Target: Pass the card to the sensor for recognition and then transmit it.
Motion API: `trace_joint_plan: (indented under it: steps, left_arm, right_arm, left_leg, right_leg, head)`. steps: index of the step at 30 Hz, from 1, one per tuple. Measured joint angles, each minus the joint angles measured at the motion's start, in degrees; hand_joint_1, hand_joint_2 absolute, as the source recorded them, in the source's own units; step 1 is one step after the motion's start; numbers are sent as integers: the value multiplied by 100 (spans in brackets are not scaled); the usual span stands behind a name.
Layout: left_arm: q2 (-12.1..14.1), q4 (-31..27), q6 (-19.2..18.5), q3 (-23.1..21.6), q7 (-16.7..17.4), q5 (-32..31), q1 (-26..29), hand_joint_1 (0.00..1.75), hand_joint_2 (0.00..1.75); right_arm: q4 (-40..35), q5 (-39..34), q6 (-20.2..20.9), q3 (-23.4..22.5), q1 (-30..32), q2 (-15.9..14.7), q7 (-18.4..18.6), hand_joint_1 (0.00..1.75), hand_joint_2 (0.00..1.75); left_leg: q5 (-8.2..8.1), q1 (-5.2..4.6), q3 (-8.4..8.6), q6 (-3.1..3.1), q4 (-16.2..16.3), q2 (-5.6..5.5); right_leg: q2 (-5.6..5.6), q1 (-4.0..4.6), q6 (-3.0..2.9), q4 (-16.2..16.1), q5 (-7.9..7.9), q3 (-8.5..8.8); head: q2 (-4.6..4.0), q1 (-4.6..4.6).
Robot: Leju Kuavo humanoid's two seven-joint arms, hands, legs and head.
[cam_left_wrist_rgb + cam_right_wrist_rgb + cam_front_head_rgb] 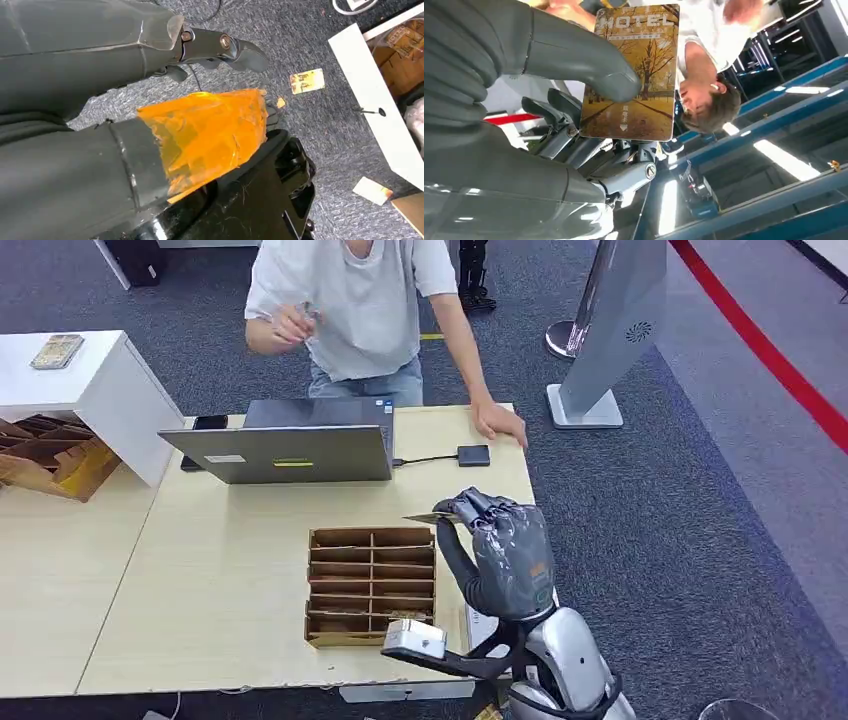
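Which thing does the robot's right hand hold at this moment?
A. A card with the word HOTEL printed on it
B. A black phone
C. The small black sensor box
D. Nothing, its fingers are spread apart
A: in the right wrist view the right hand pinches the card under its thumb, and the printed word HOTEL is readable on it.

Grey ribbed hand, silver arm
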Motion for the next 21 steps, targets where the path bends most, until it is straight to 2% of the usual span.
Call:
trace_joint_plan:
  steps: [21]
  left_arm:
    - [0,0,24,127,-37,-33,4,0,0]
  right_arm:
    - [15,-1084,234,-20,163,0,-297,175,175]
  left_leg:
    - [0,0,0,0,0,0]
  right_leg:
    - [0,0,0,0,0,-1]
  head:
    - [0,0]
